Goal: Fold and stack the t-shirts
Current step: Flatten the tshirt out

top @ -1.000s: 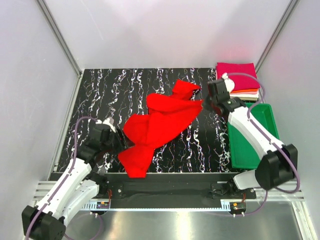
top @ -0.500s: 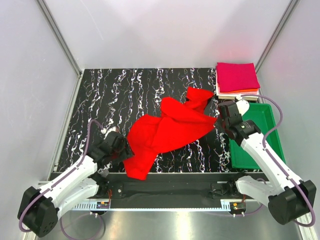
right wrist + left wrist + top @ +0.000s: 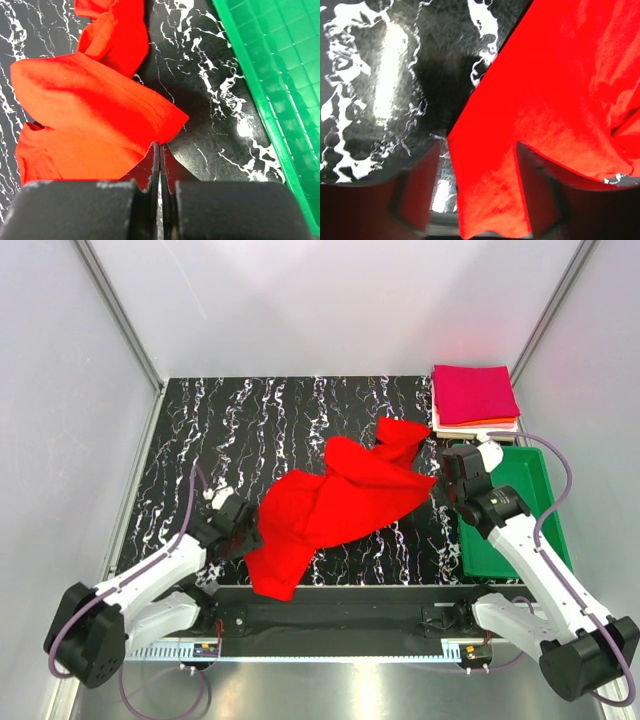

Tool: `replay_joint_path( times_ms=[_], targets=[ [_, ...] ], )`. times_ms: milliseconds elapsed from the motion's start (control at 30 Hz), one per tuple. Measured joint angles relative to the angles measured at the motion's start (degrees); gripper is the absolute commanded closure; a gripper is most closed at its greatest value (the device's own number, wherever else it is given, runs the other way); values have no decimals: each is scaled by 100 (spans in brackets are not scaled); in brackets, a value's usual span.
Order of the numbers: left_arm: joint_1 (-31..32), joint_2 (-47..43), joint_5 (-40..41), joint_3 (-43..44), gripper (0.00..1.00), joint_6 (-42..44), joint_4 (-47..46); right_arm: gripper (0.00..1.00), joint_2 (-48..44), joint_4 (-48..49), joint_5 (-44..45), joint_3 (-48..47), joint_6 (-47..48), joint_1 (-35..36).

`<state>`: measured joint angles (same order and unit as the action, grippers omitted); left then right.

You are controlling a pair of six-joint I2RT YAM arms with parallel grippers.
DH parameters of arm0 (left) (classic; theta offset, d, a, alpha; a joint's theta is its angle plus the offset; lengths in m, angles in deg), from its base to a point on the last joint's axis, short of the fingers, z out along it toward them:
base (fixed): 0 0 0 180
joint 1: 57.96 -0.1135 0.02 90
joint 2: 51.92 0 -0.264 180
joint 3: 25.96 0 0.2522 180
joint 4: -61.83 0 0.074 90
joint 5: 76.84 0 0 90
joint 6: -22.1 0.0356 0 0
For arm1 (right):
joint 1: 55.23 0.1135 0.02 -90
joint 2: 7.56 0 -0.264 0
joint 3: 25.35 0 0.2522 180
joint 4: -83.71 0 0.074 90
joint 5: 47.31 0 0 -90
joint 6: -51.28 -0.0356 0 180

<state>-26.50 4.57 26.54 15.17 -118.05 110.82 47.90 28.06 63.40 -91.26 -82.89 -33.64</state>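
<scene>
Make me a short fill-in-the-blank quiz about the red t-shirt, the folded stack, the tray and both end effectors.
1. The top shirt of the folded stack is ___.
2. The tray on the right side of the table is ___.
3. The right end effector is ___ on a corner of the red t-shirt.
4. The left end effector is ___, with a finger on either side of that shirt's edge.
Missing words: magenta; green; shut; open.

I checked all three views carefully, and I could not read any text, label, brand or number on anything.
</scene>
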Motion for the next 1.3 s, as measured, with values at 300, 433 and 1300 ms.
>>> replay_joint_path(
  times_ms=[300, 433, 1300],
  targets=[
    [-68, 1145, 98, 702, 100, 315, -229, 100, 1344, 186, -11, -1073, 323, -4],
    [-533, 1532, 162, 2164, 100, 717, -140, 100, 2251, 256, 76, -2542, 678, -79],
    [-1001, 1375, -649, 2763, 100, 1860, 940, 100, 1447, -483, 92, -1425, 1010, -625]
  ],
)
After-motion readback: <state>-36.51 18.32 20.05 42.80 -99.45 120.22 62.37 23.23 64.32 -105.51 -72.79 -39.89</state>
